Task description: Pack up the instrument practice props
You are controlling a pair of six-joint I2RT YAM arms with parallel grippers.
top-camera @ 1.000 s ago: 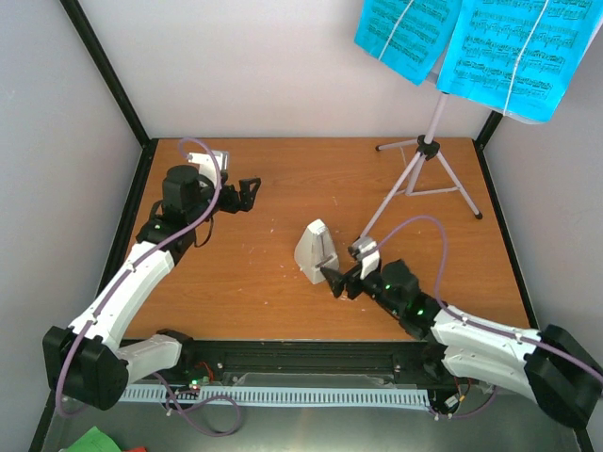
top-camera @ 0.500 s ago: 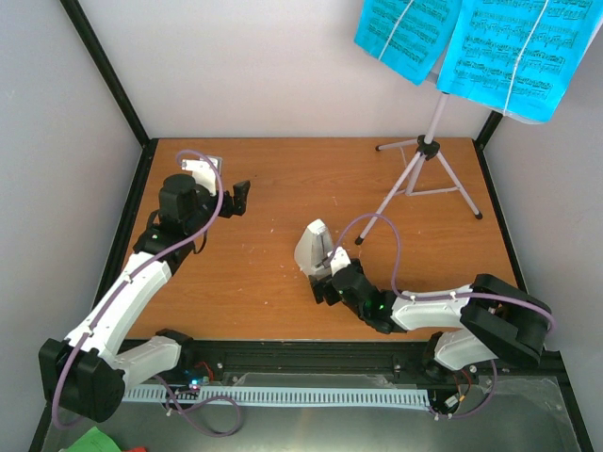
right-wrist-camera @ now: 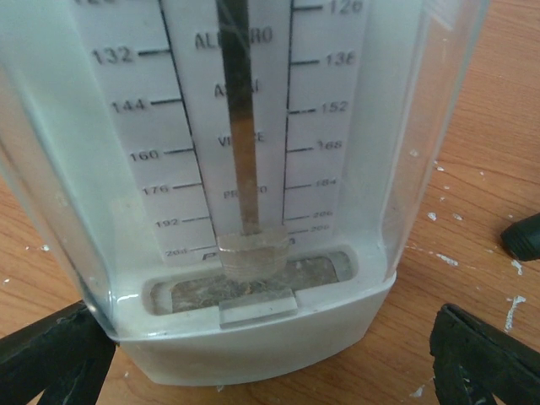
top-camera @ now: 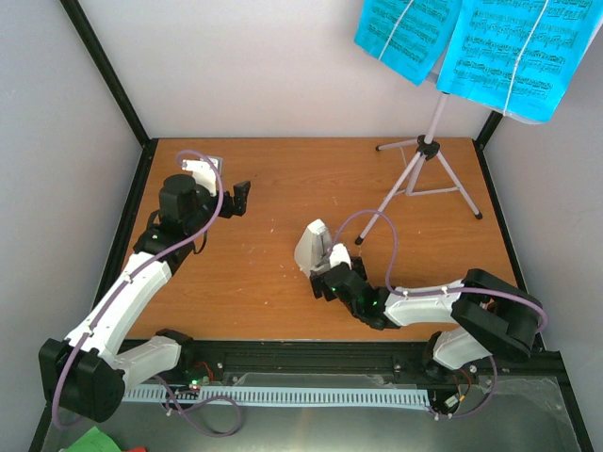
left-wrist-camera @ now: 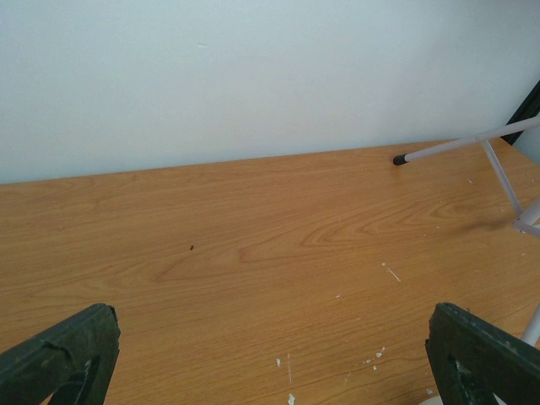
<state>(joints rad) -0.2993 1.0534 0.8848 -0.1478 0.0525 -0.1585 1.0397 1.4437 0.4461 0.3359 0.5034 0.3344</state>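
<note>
The white pyramid-shaped metronome [top-camera: 311, 250] with its clear tapered cover stands on the wooden table [top-camera: 273, 301]. It fills the right wrist view [right-wrist-camera: 245, 211], its scale and pendulum facing the camera. My right gripper [top-camera: 330, 281] is open, low at the metronome's base, one finger on each side and not touching it. The pale lilac tripod music stand [top-camera: 424, 160] stands at the back right with cyan sheet-music pages [top-camera: 471, 47] on top. My left gripper [top-camera: 240, 196] is open and empty at the back left; one stand leg [left-wrist-camera: 464, 143] shows in its wrist view.
A black foot of the stand's leg [right-wrist-camera: 521, 236] lies just right of the metronome. Purple cables loop over both arms. White walls and black frame posts [top-camera: 104, 71] close the table at the back and sides.
My right gripper has slid low and close to the metronome's base, its arm bent at the elbow. My left gripper has turned slightly and pulled back a little.
</note>
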